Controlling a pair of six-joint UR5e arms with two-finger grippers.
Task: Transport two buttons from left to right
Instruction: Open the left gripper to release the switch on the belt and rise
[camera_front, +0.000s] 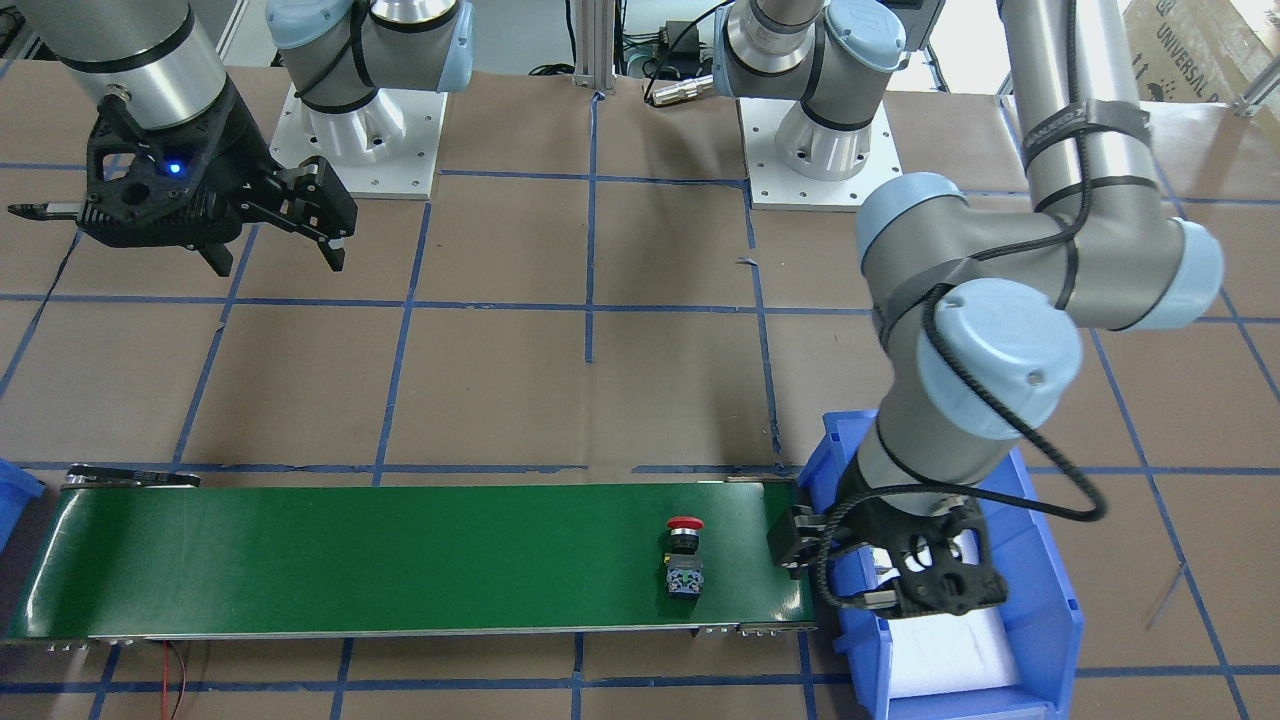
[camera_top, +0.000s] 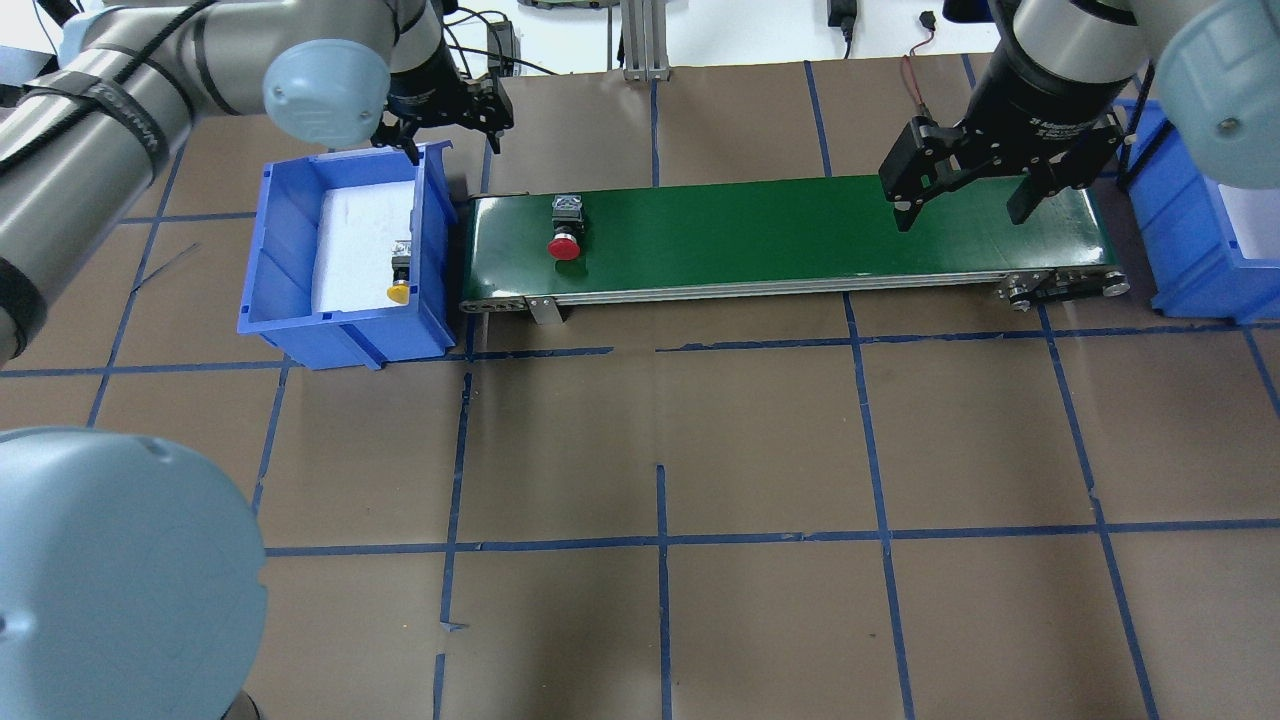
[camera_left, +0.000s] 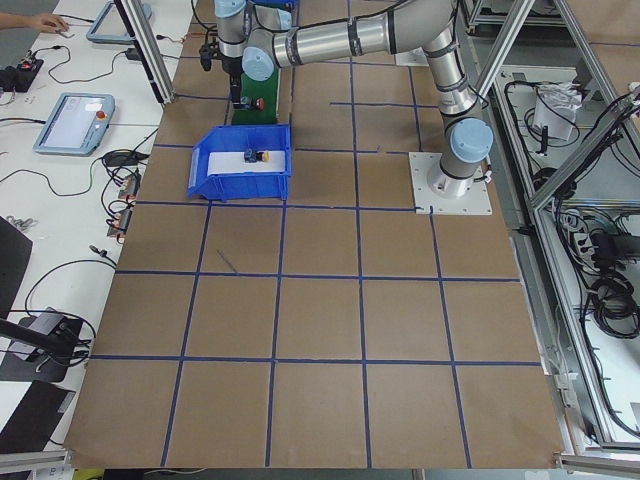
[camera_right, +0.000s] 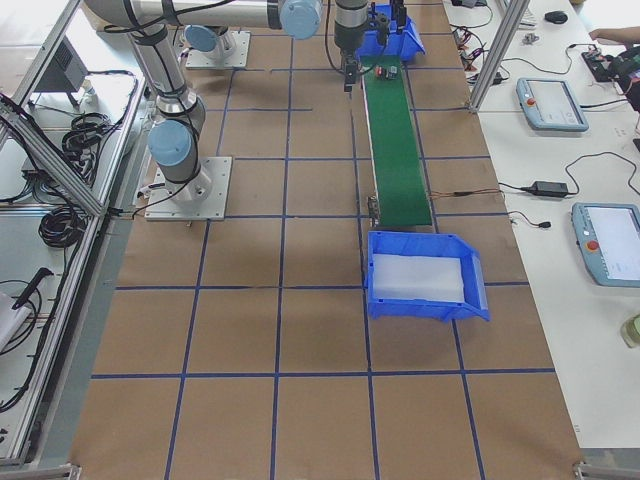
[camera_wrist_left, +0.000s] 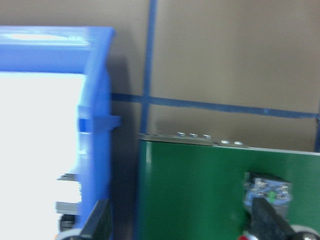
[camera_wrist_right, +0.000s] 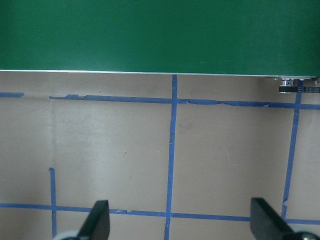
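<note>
The blue plastic bin (camera_top: 340, 335) holds the yellow-capped push-button (camera_top: 400, 277), apparently on its side. The red mushroom-capped push-button (camera_top: 565, 235) lies on the green conveyor belt (camera_top: 750, 230) nearby. The left gripper (camera_top: 452, 135) and right gripper (camera_top: 960, 215) both hang spread apart, gripping nothing.

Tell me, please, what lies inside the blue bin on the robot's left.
A white liner and the yellow button, lying on it near the bin's wall by the belt. In the front view the left arm covers that spot.
</note>
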